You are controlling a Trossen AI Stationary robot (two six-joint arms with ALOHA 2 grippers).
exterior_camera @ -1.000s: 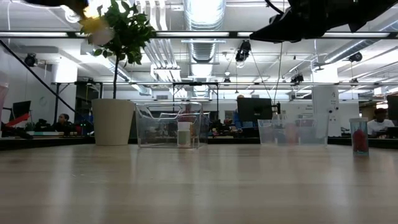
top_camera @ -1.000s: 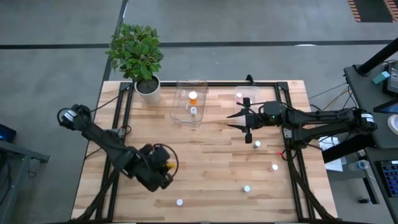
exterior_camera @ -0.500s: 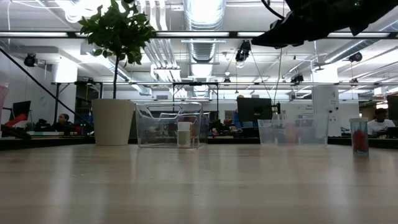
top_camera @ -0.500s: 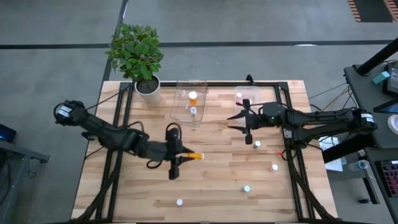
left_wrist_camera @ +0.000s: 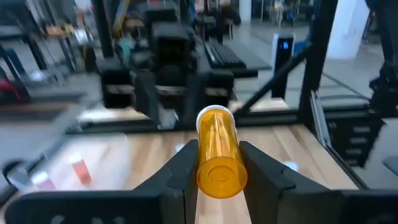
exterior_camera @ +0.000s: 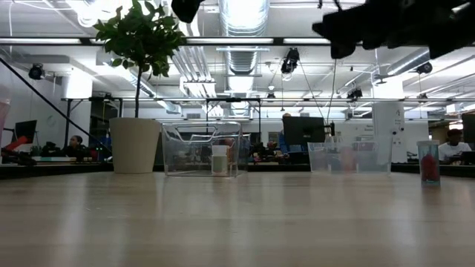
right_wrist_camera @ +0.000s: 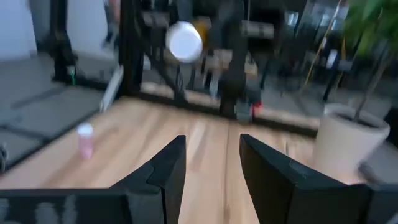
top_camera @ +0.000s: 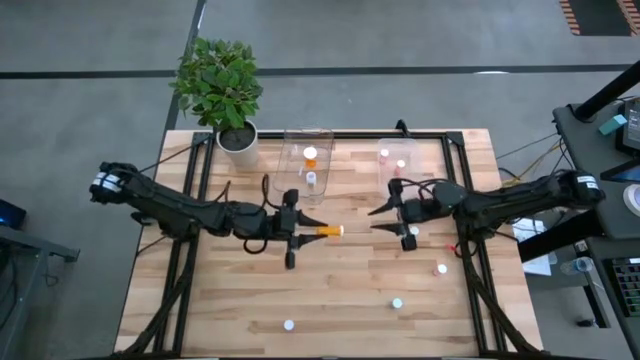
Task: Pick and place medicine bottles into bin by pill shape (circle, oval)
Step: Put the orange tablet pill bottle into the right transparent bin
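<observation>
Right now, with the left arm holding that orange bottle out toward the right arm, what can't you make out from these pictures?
- Pill shape inside the orange bottle: left wrist view shows only its orange wall and base between the left gripper fingers.
- Loose bottles on the table: too small in the high view to read.
- Bottles in the left clear tub: too small from above to read.
- Right gripper: open and empty, but cut off at the low view's top edge.
</observation>
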